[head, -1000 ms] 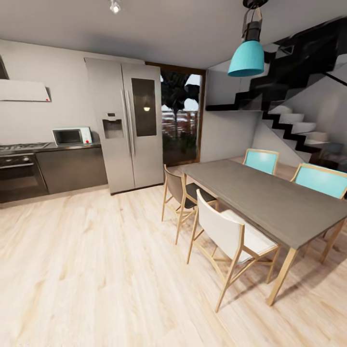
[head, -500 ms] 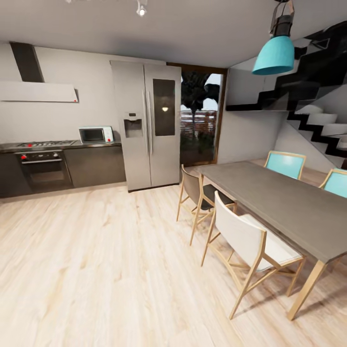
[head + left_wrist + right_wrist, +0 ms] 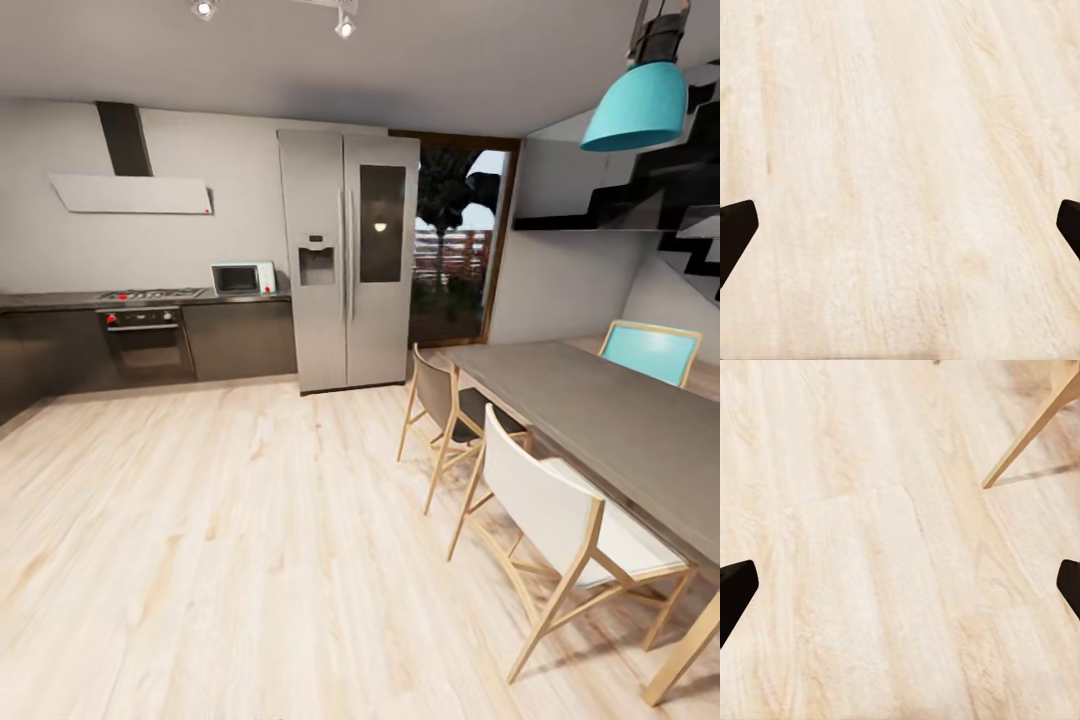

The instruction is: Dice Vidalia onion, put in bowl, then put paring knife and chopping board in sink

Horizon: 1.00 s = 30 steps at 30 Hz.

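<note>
We see the kitchen bench (image 3: 150, 297) at ten o'clock. Both arms point down at the floor (image 3: 250, 540); left gripper (image 3: 900, 225) and right gripper (image 3: 900, 585) are spread, empty.

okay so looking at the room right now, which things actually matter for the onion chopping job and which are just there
Job:
countertop, along the far wall
left end effector, open over bare floor
right end effector, open over floor

Just there:
fridge
microwave
oven
dining table
chairs
blue lamp

Your left gripper (image 3: 900, 232) shows two plain black fingertips (image 3: 735, 225), wedge-shaped with blunt ends; your right gripper (image 3: 900, 592) has matching matte black fingertips (image 3: 735, 585).
</note>
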{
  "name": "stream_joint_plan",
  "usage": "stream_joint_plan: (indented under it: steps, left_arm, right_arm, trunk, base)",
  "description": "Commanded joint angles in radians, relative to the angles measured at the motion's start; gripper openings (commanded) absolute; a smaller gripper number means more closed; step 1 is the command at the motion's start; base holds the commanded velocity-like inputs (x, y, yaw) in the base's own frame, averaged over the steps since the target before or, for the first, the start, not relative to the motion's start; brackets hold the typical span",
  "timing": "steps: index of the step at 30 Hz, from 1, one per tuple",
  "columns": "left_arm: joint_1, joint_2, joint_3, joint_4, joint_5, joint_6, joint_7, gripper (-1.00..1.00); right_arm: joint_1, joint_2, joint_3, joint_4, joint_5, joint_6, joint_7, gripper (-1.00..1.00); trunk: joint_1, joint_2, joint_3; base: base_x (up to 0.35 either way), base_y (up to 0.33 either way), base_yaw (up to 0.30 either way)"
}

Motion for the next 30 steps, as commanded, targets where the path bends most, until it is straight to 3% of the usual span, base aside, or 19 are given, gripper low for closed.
stream_joint_plan:
  steps: [1, 30]
  left_arm:
    - [0.0, 0.0, 0.001, -0.001, 0.001, -0.001, 0.0, 1.0]
    - [0.0, 0.0, 0.001, -0.001, 0.002, -0.001, 0.0, 1.0]
  right_arm:
    - [0.0, 0.0, 0.0, 0.0, 0.0, -0.002, -0.002, 1.0]
    - [0.0, 0.0, 0.0, 0.0, 0.001, -0.002, -0.002, 1.0]
  trunk:
    - [-0.004, 0.007, 0.003]
    - [-0.115, 0.21, 0.093]
  base:
    - [0.0, 0.0, 0.247]
    - [0.0, 0.0, 0.247]
